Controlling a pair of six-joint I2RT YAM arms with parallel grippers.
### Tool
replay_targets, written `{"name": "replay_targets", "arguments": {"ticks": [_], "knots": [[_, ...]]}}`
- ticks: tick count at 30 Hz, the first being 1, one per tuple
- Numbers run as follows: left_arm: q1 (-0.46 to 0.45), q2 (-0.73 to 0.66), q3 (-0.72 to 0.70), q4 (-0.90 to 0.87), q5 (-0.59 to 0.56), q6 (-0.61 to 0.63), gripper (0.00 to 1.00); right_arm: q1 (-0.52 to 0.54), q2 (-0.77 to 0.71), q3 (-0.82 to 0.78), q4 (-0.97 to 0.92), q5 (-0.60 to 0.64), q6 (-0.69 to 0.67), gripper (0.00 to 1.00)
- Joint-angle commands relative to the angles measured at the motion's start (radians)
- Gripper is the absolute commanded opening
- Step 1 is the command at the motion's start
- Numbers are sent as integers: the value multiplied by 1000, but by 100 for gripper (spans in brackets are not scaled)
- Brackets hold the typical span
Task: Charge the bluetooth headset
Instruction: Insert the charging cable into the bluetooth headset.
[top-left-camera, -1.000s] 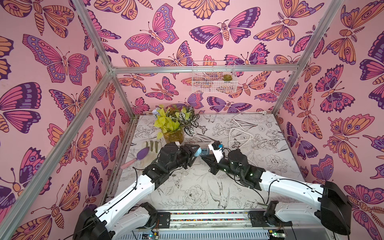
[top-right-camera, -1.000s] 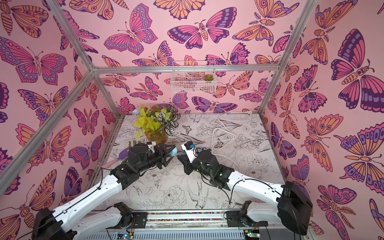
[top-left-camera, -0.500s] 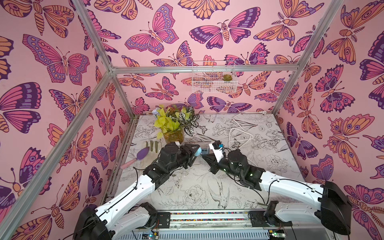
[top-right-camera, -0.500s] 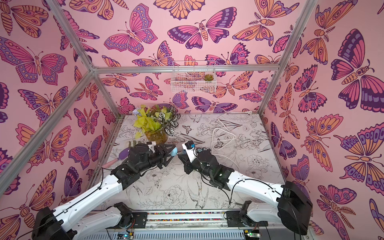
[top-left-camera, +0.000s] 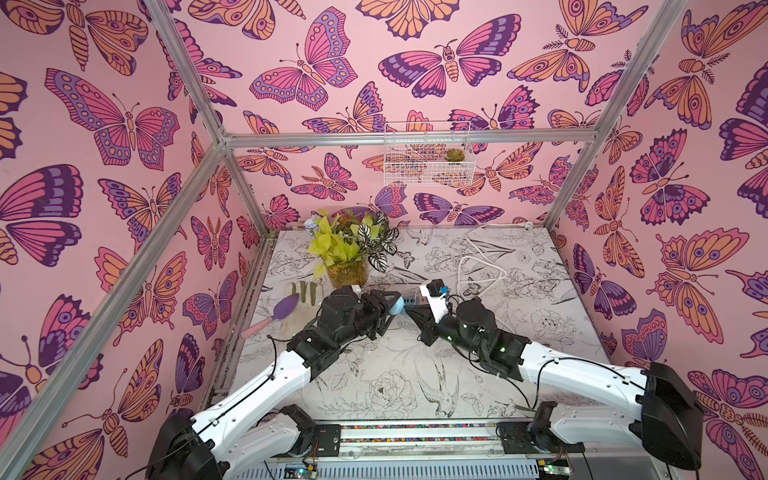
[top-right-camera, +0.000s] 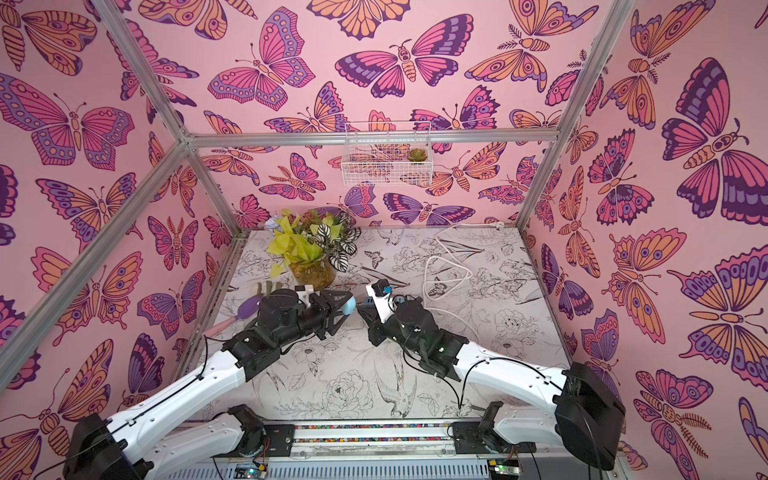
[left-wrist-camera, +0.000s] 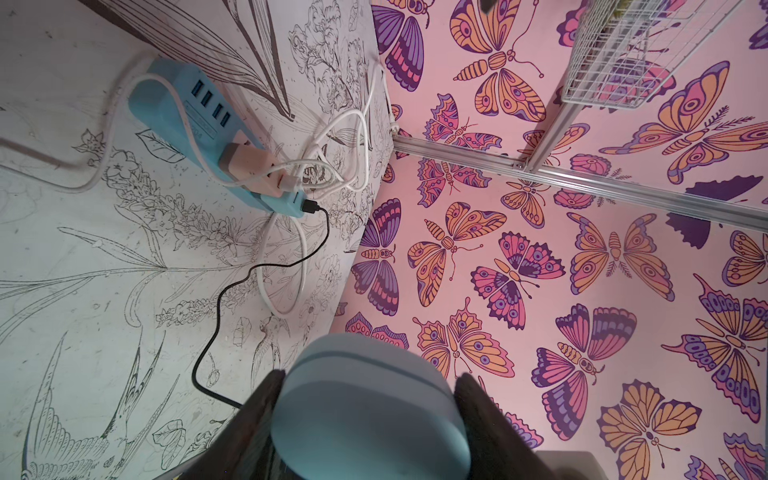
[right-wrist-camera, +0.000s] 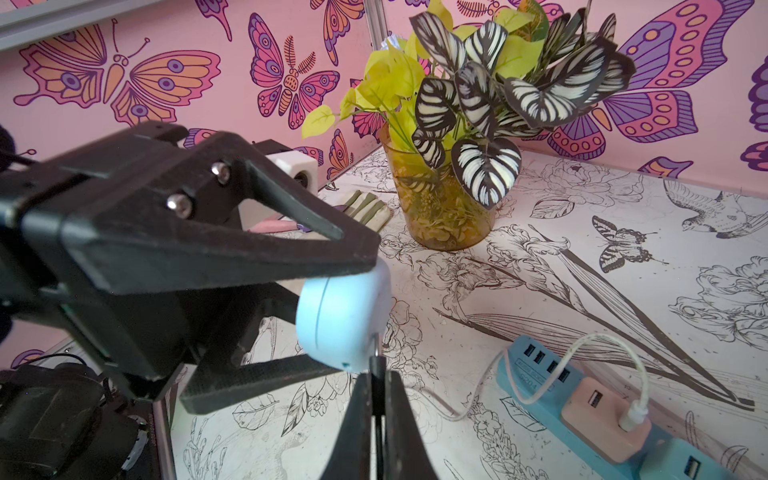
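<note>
The bluetooth headset is a pale blue rounded case (left-wrist-camera: 370, 411), held off the table between the jaws of my left gripper (left-wrist-camera: 369, 376). Both top views show the case (top-left-camera: 397, 306) (top-right-camera: 350, 306) at mid table, with the left gripper (top-left-camera: 392, 311) meeting my right gripper (top-left-camera: 410, 310) tip to tip. The right gripper (right-wrist-camera: 377, 374) is shut on a black charging plug (right-wrist-camera: 377, 362), whose metal tip touches the case (right-wrist-camera: 340, 320) at its edge. The plug's black cable (left-wrist-camera: 249, 278) runs to the blue power strip (left-wrist-camera: 199, 120).
The blue power strip (right-wrist-camera: 582, 395) lies on the table close to the right gripper, with a pink adapter and white cables (top-left-camera: 478, 270) plugged in. A potted plant (top-left-camera: 347, 249) and a purple brush (top-left-camera: 284, 307) stand at the back left. A wire basket (top-left-camera: 428, 156) hangs on the back wall.
</note>
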Motion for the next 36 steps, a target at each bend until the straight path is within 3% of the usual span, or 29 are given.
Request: {"name": "replay_targets", "arguments": {"ticks": [1, 6, 36], "knots": [[0, -32, -28, 5, -42, -13, 17, 2, -18, -25, 17, -10, 13, 0], [7, -54, -32, 0, -76, -20, 17, 3, -21, -42, 27, -33, 23, 0], [-3, -7, -37, 26, -37, -20, 16, 26, 22, 7, 81, -60, 16, 0]]}}
